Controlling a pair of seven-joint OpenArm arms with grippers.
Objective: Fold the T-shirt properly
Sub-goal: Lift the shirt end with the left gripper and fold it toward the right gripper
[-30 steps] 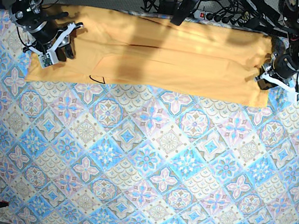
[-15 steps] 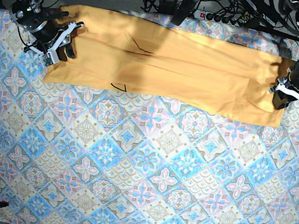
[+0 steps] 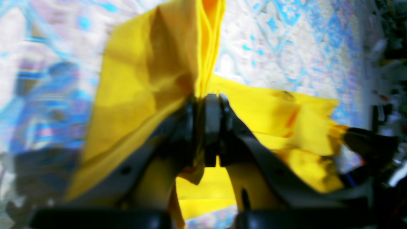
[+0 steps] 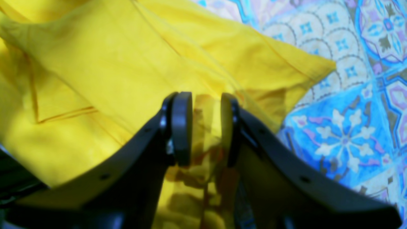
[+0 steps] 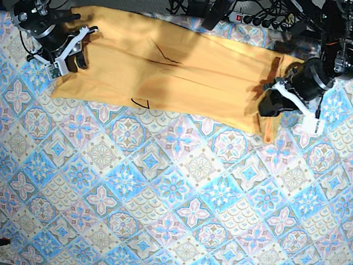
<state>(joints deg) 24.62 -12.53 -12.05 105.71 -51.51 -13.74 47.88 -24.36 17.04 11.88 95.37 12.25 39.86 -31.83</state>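
Observation:
The yellow-orange T-shirt [image 5: 186,73] lies in a long band across the far side of the table. My left gripper [image 5: 268,110] is shut on the shirt's right end, which hangs bunched from the jaws and is lifted over the shirt's right part. The left wrist view shows the gripper [image 3: 203,127] pinching a fold of the yellow cloth [image 3: 143,79]. My right gripper [image 5: 73,52] rests over the shirt's left end. In the right wrist view the gripper [image 4: 205,127] has its jaws a little apart, with yellow cloth [image 4: 111,63] beneath and between them.
The blue-and-pink patterned tablecloth [image 5: 172,199] covers the whole table. A power strip and cables [image 5: 261,19] lie behind the far edge. Dark neckline trim [image 5: 165,55] shows on the shirt left of centre.
My left gripper has carried the shirt's right end leftward, from the far right edge to over the shirt's right part. The right gripper and the shirt's left end have stayed put.

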